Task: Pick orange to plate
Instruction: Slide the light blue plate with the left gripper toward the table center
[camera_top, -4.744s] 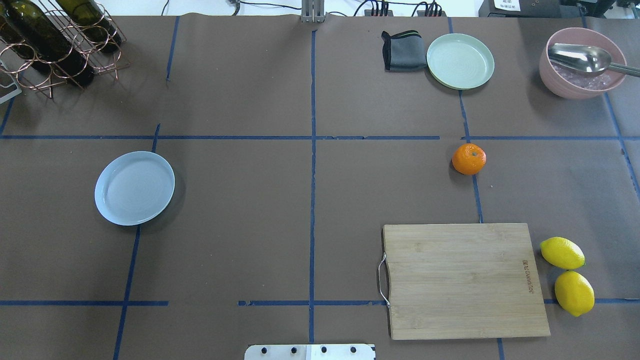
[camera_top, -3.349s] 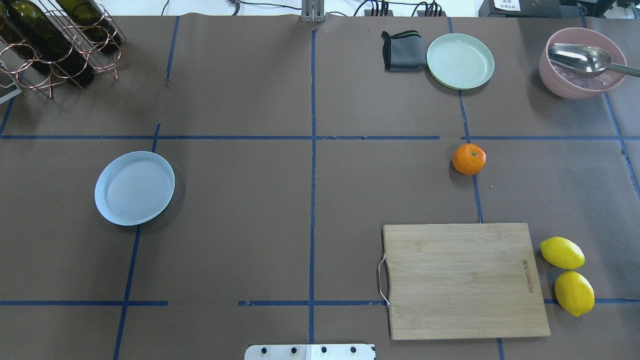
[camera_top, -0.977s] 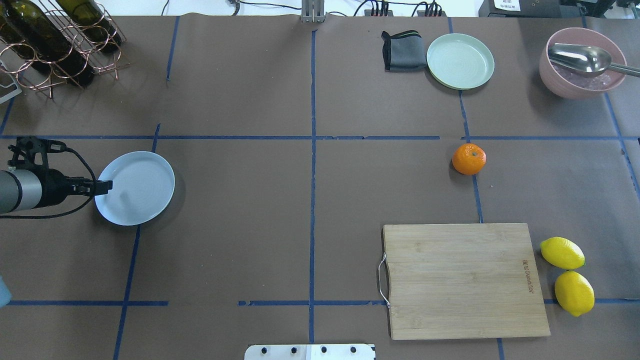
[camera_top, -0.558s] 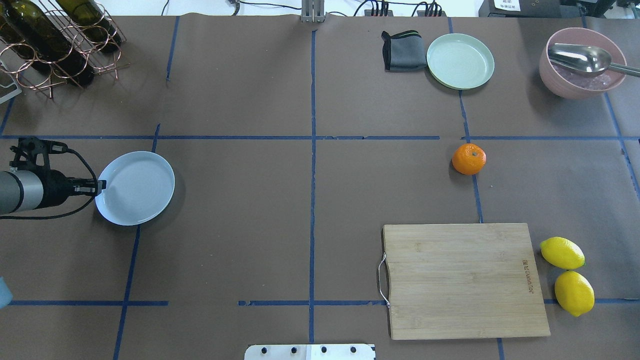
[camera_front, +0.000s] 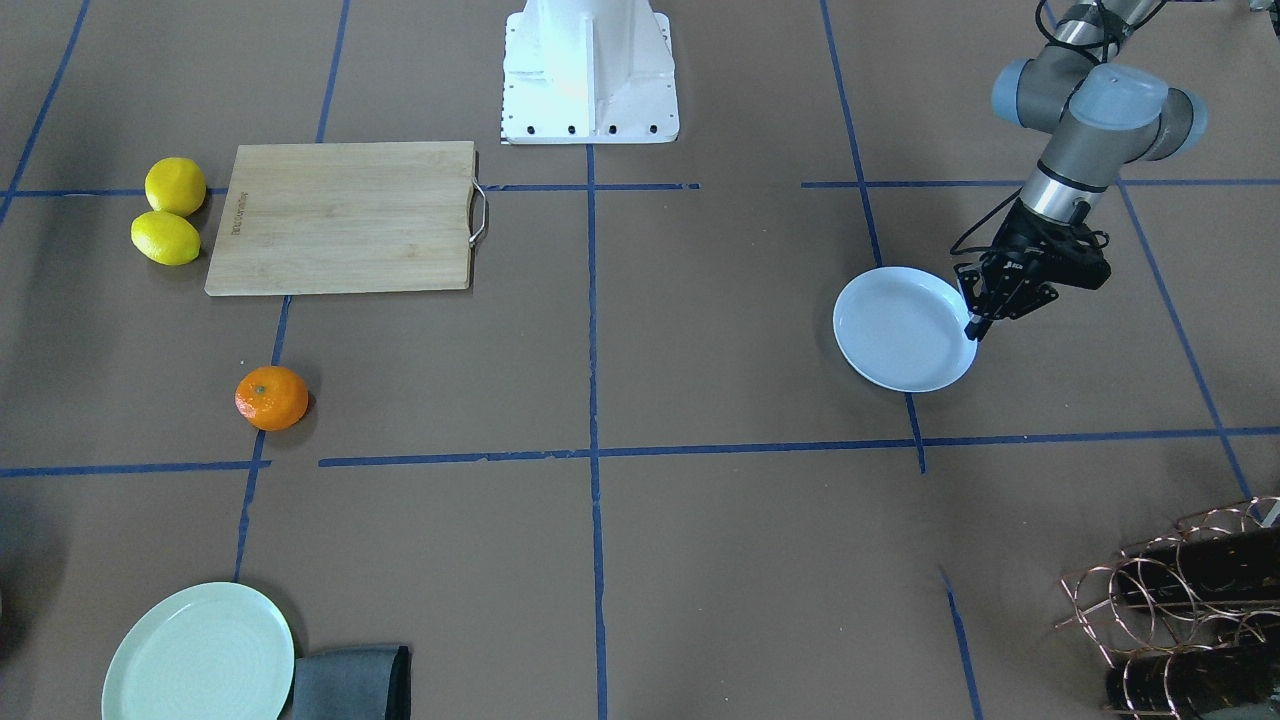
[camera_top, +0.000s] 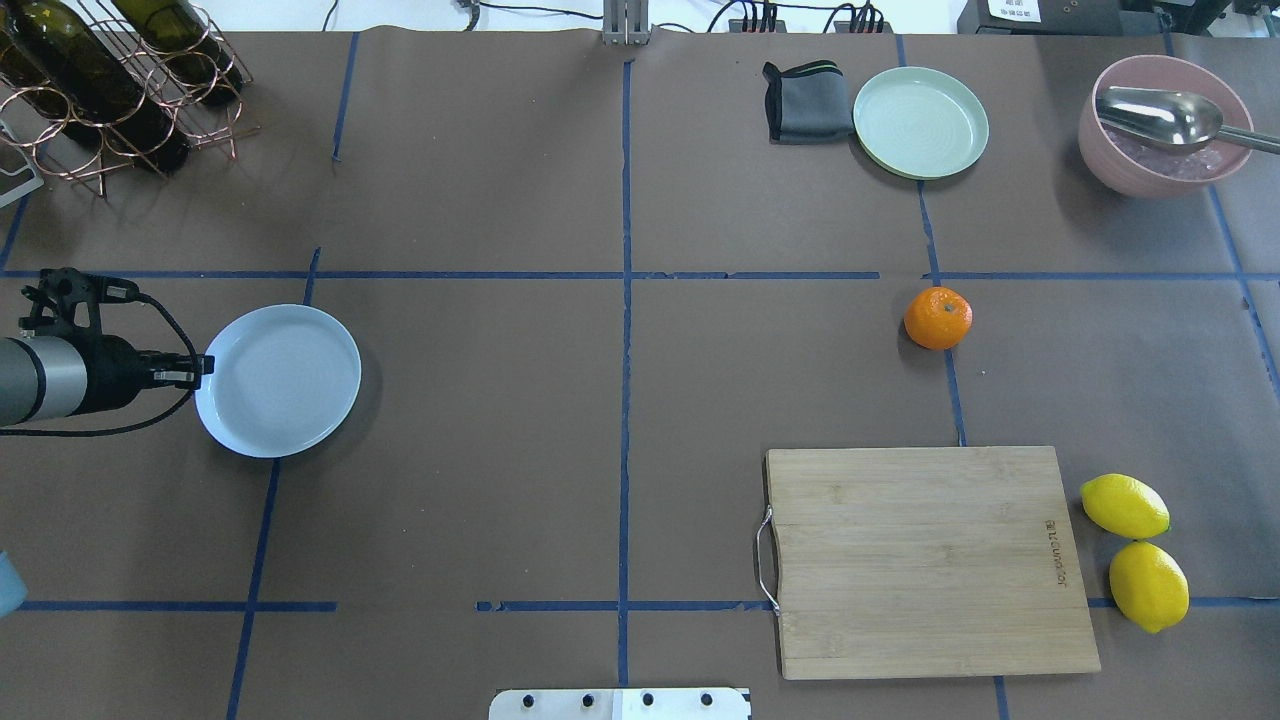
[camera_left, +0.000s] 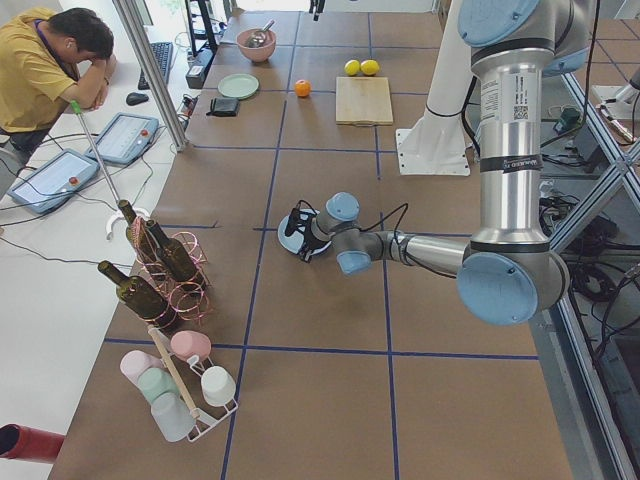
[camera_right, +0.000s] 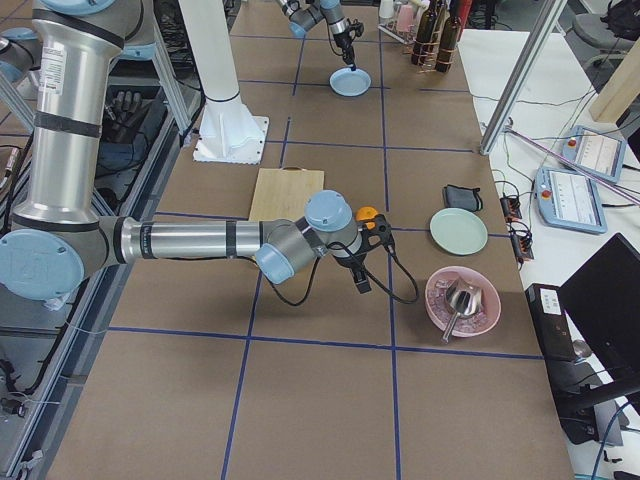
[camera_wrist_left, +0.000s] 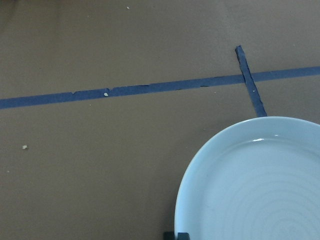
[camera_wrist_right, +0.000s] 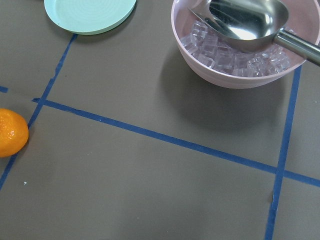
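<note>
Jaws of the left gripper (camera_top: 203, 366) look drawn together into one narrow tip, and that tip meets the near-left rim of the plate (camera_top: 285, 385) in the overhead view; whether the rim is pinched between them or only touched cannot be told. From the front-facing camera the same dark tip slants down onto the plate's edge. The left wrist camera shows a curve of the plate filling its lower right corner, with a sliver of black fingertip at the bottom edge just beside the rim.

The right gripper (camera_right: 361, 286) shows only from the right end of the desk (camera_top: 500, 420), hanging low near the orange (camera_top: 937, 318); its jaws are wide open and empty. Its wrist camera catches the orange at the left edge, resting on the brown surface.

The orange sits on the desk on the robot's right half, on a blue tape line and well apart from the plate, which lies bare on the left half. A wooden cutting board (camera_top: 930, 560) lies nearer the robot than the orange, with two yellow lemons (camera_top: 1124, 505) just beside its right edge. Farther back are a mint-green plate (camera_top: 920, 122), a folded grey cloth (camera_top: 805, 102) touching it, and a pink bowl (camera_top: 1130, 172) holding ice cubes and a metal scoop (camera_top: 1160, 115)
</note>
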